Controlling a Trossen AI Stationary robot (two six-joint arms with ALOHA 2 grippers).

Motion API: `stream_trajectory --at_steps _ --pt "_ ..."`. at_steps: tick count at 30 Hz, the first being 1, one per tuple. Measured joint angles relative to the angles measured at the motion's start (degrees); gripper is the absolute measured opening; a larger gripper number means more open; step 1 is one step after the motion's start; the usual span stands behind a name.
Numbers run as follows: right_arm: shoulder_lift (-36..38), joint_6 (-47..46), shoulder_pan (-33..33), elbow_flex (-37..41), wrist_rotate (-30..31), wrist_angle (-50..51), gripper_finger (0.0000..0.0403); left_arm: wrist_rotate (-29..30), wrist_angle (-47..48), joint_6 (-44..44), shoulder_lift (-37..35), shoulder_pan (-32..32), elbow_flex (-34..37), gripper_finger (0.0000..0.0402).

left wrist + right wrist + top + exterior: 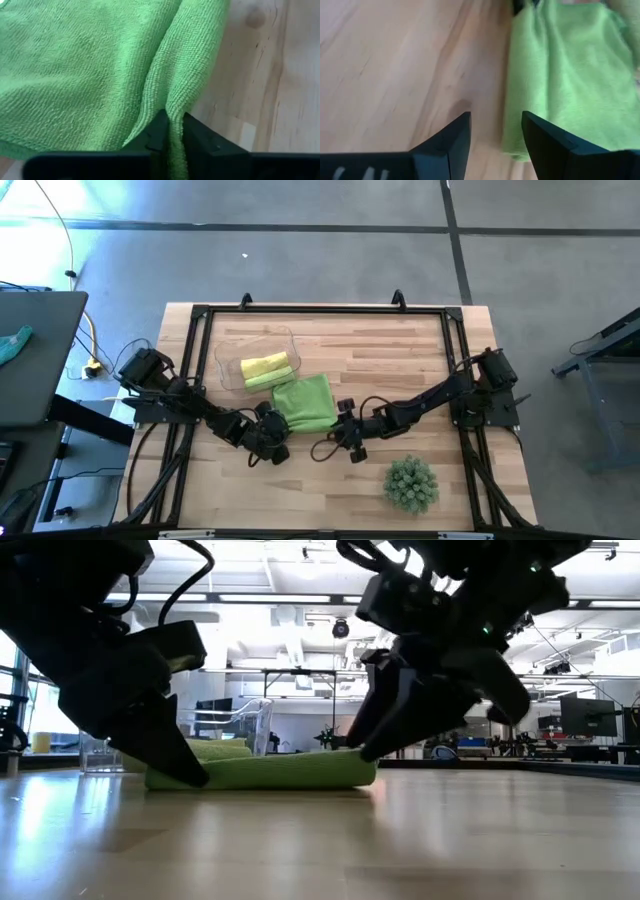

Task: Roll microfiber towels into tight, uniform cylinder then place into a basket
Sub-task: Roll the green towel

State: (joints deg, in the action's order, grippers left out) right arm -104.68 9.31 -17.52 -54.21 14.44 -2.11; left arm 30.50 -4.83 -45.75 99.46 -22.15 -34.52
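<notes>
The left claw [172, 131] pinches the soft, limp green towel's [305, 402] edge (right claw [495, 131] gapes beside it), best gripped at corners.

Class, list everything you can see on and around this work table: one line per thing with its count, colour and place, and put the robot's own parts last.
Flat towel: one, lime green, mid-table beside the basket.
Rolled towels: two in the basket, one yellow, one lime green.
Basket: one, clear plastic, far left part of the table.
Plant: one, spiky green ball, near right part of the table.
Table: one, light wood, black-framed.
Teal cloth: one, on a dark side desk beyond the table's left edge.
Left gripper: dark, pinching the flat towel's near edge.
Right gripper: dark, open, at the towel's right edge.
</notes>
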Motion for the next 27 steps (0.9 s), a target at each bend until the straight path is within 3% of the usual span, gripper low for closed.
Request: stream_trajectory --at_steps 5,11,20,27 --pt "-3.01 0.43 -0.52 0.02 1.5 -1.13 0.0169 -0.02 -0.56 -2.63 0.02 -0.04 0.09 0.0008" --pt "-4.73 2.84 -0.65 -0.03 12.0 -2.44 0.0169 -3.25 -4.61 0.54 0.24 -0.88 0.24 0.001" --pt "-4.75 6.83 -3.38 -0.05 12.38 -5.1 0.0169 -3.9 -4.62 0.95 0.24 -0.87 0.24 0.0009" --pt "-7.16 6.55 -0.48 -0.31 11.27 -6.04 0.0169 -4.01 -5.36 2.77 0.24 -0.87 0.31 0.0008"
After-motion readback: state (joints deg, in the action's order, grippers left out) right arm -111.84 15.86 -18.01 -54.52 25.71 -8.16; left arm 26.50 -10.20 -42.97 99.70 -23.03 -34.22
